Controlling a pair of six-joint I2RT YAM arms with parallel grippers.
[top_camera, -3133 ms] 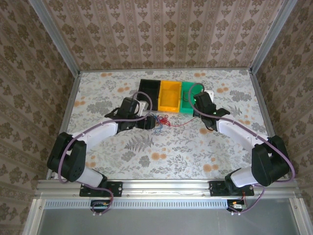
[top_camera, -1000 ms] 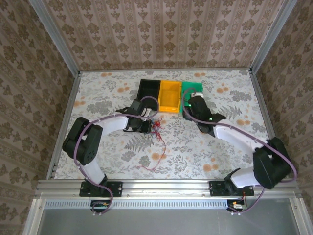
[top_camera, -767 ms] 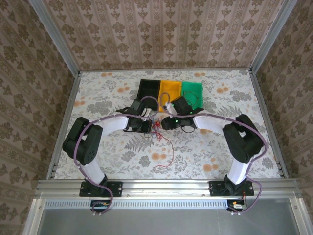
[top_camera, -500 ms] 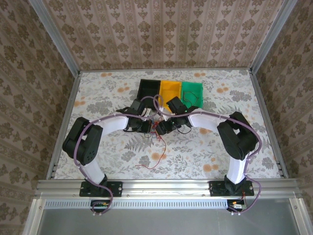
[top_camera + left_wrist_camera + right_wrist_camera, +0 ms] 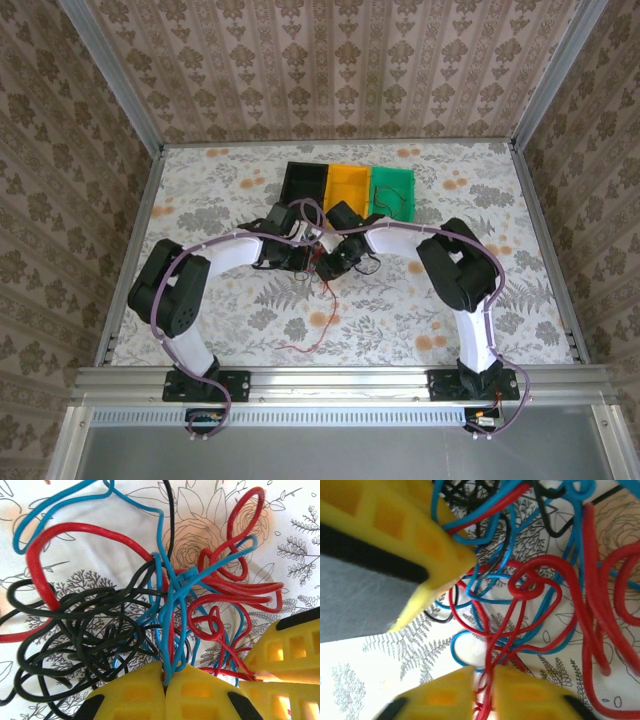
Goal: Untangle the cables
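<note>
- Two hands now meet at the cables [image 5: 318, 254], which lie on the desk [image 5: 200, 200] just in front of the black bin [image 5: 303, 170] and the yellow bin [image 5: 347, 205].
- A second ago the right arm stood back by the green bin [image 5: 393, 178]; it has since swung across to the tangle.
- We see the right hand [image 5: 482, 680] closing, with just a small gap left, and red strands of the cables [image 5: 545, 595] now run between its fingertips.
- We see the left hand [image 5: 165, 677] now shut, clamped on a bunch of blue and red strands where the cables [image 5: 165, 595] knot tightest; the black loops hang loose to one side.
- We judge that this sets up the pull: once both ends are gripped, drawing the hands apart should tease a red wire out of the knot.
- Room is tight at the centre, as the left hand [image 5: 305, 258] and the right hand [image 5: 331, 266] sit just beside each other and the bins are close behind.
- We see bare desk to the right and towards the near edge, where one red strand [image 5: 312, 330] trails, so a pull that way looks safest.
</note>
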